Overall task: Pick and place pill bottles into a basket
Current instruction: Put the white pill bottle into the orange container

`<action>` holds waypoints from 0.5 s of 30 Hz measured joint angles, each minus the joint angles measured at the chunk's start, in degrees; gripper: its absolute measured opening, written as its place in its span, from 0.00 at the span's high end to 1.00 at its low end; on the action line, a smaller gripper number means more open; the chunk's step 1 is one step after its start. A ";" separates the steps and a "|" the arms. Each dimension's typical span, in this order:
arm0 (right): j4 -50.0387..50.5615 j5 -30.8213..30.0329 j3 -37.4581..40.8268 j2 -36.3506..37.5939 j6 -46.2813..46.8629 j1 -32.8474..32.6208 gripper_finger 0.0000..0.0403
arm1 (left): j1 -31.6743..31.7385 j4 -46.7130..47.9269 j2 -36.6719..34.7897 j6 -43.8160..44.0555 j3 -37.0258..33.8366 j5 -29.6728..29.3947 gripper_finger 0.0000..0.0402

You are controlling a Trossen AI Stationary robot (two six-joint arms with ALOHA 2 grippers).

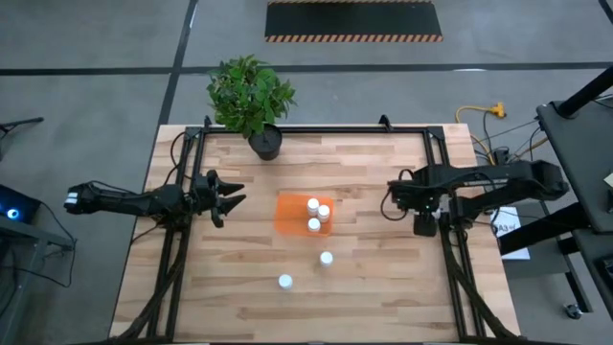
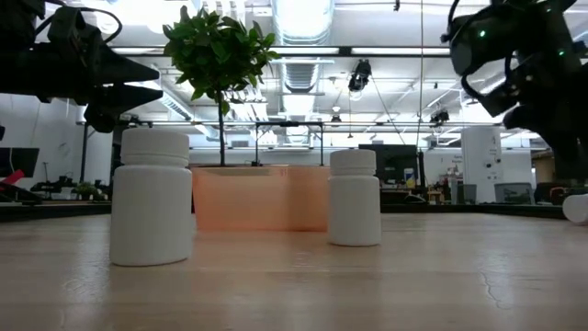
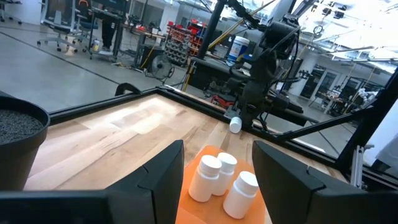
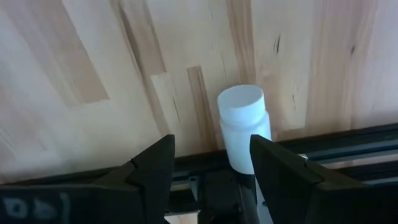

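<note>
High cam: straight down over whole table (image 1: 383,287). Low cam: tabletop level, close behind two bottles. Wrist cams look fwd past own fingers; left wrist + high share basket (image 3: 211,208).

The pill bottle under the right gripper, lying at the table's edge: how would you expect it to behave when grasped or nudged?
The pill bottle looks like smooth, rigid plastic, so probably stiff yet slippery between the open right gripper fingers. Lying on its round side, it may roll if nudged. It touches the black frame rail, which likely stops sliding that way.
</note>
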State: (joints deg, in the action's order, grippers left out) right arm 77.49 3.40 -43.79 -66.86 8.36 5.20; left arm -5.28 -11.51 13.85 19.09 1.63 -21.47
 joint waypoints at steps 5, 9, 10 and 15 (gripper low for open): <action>0.14 0.18 -0.51 -4.19 -0.07 0.12 0.51 | 0.00 0.00 0.00 0.00 0.00 0.02 0.57; 0.15 0.13 -3.49 -7.33 -0.48 0.15 0.51 | 0.01 0.00 0.00 0.00 0.00 0.00 0.57; 0.20 0.13 -4.47 -8.29 -0.70 0.15 0.51 | 0.01 0.00 0.00 -0.01 0.00 0.00 0.57; 2.57 0.06 -7.95 -15.51 -2.47 0.51 0.47 | 0.00 0.00 0.00 0.00 0.00 0.00 0.57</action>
State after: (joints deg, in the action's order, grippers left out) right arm 80.07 3.46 -51.74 -82.37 5.89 5.71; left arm -5.28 -11.51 13.85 19.09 1.63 -21.47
